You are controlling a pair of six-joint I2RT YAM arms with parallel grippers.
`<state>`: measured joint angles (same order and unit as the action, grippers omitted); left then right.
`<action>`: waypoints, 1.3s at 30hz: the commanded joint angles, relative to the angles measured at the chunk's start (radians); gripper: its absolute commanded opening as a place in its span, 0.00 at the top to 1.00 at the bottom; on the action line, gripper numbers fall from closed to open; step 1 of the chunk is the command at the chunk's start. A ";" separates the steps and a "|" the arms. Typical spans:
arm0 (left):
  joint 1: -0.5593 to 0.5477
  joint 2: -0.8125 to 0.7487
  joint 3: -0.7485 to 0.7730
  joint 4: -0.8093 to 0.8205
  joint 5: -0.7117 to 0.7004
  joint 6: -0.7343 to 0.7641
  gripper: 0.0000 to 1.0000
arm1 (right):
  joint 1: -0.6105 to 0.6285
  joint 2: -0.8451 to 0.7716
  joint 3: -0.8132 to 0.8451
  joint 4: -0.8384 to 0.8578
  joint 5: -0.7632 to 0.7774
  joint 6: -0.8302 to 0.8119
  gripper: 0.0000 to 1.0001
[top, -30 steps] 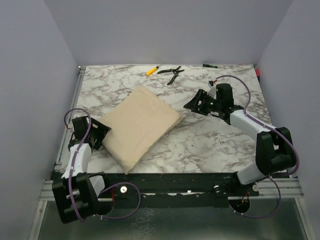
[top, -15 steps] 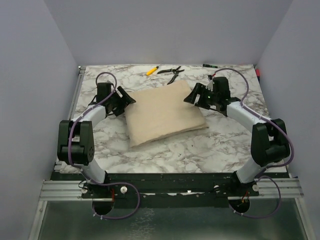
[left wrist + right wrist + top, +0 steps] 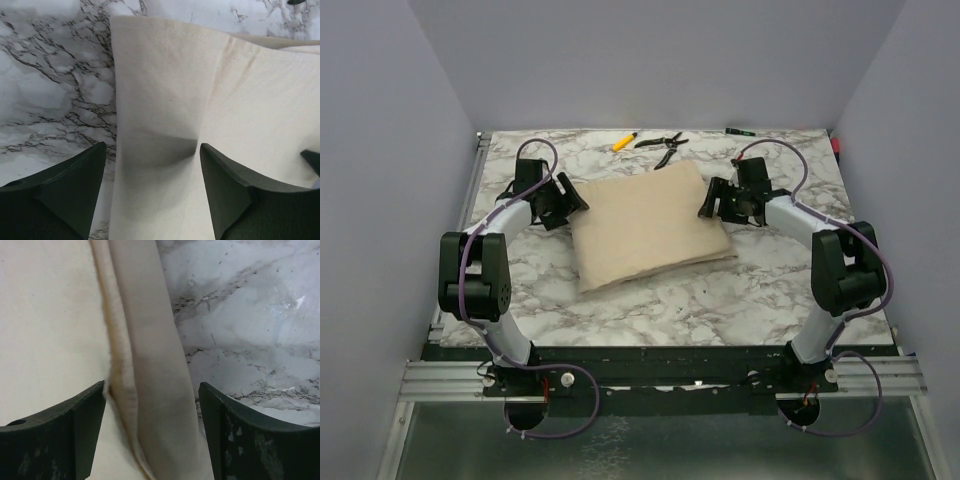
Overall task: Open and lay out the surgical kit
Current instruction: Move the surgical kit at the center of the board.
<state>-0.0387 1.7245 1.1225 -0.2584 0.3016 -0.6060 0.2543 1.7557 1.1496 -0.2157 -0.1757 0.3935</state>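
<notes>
The surgical kit is a folded beige cloth wrap [image 3: 645, 225] lying on the marble table [image 3: 720, 290]. Its tray, clamps, tweezers and gauze balls are hidden inside. My left gripper [image 3: 570, 203] is open at the wrap's left edge. In the left wrist view the jaws stand wide apart over the cloth's left edge [image 3: 155, 150]. My right gripper [image 3: 708, 203] is open at the wrap's right edge. In the right wrist view the jaws straddle the folded cloth edge [image 3: 155, 405] without closing on it.
Black-handled pliers [image 3: 663, 145] and a yellow pen [image 3: 624, 141] lie at the table's back edge behind the wrap. A small dark and green object [image 3: 738, 131] lies at the back right. Grey walls close in the table on three sides.
The wrap was turned from a diamond to square-on and shifted towards the middle. My left arm swung from the near left up to the wrap's left edge. My right gripper closed in on the right edge.
</notes>
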 commanded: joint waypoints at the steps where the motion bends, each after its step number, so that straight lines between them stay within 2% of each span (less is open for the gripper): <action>1: -0.028 -0.020 -0.023 0.010 0.152 -0.063 0.25 | 0.003 0.030 0.021 -0.071 0.035 0.000 0.26; 5: -0.087 -0.013 0.011 0.050 0.165 -0.107 0.26 | -0.008 0.030 0.022 -0.106 0.122 0.049 0.32; 11: -0.179 0.078 0.080 0.125 0.168 -0.204 0.27 | -0.129 0.017 0.005 -0.136 0.219 0.066 0.38; 16: -0.257 0.190 0.136 0.237 0.184 -0.306 0.27 | -0.210 0.014 -0.006 -0.143 0.286 0.033 0.40; 23: -0.331 0.334 0.301 0.248 0.137 -0.326 0.25 | -0.339 -0.011 -0.019 -0.181 0.405 0.051 0.40; 28: -0.388 0.307 0.275 0.248 -0.008 -0.327 0.21 | -0.431 -0.033 0.014 -0.252 0.467 0.081 0.34; 33: -0.392 0.259 0.251 0.245 -0.024 -0.283 0.20 | -0.437 -0.136 0.013 -0.239 0.370 0.049 0.24; 36: -0.392 0.214 0.239 0.230 -0.027 -0.224 0.20 | -0.438 -0.221 -0.021 -0.244 0.317 0.055 0.21; 39: -0.393 0.154 0.198 0.205 -0.049 -0.156 0.20 | -0.438 -0.308 -0.083 -0.262 0.336 0.091 0.21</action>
<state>-0.4347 1.9987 1.3647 -0.0372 0.3111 -0.8711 -0.1844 1.5658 1.1378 -0.4328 0.1627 0.4603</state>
